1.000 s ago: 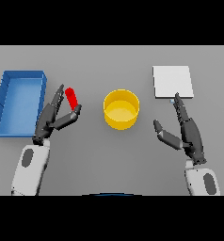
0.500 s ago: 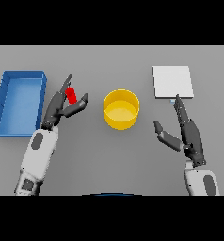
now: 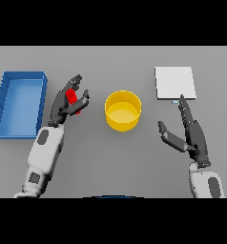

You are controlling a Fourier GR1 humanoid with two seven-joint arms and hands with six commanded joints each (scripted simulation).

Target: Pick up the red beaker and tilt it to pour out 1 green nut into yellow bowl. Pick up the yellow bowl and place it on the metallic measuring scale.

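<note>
The red beaker (image 3: 72,99) is a small red cylinder, leaning and partly covered by my left hand (image 3: 64,106). That hand's fingers and thumb curl round it, left of the yellow bowl (image 3: 123,110). The bowl stands upright mid-table; no nut lies inside. The metallic measuring scale (image 3: 175,83) is a pale square plate at the back right. My right hand (image 3: 191,135) rests just in front of the scale, fingers straight, thumb out, holding nothing. No green nut shows.
A blue open bin (image 3: 6,90) stands at the far left, close beside my left forearm. Grey table surface runs between the bowl and the scale.
My left hand has moved forward and slightly right and closed round the red beaker, without lifting it yet. The right hand has stayed put.
</note>
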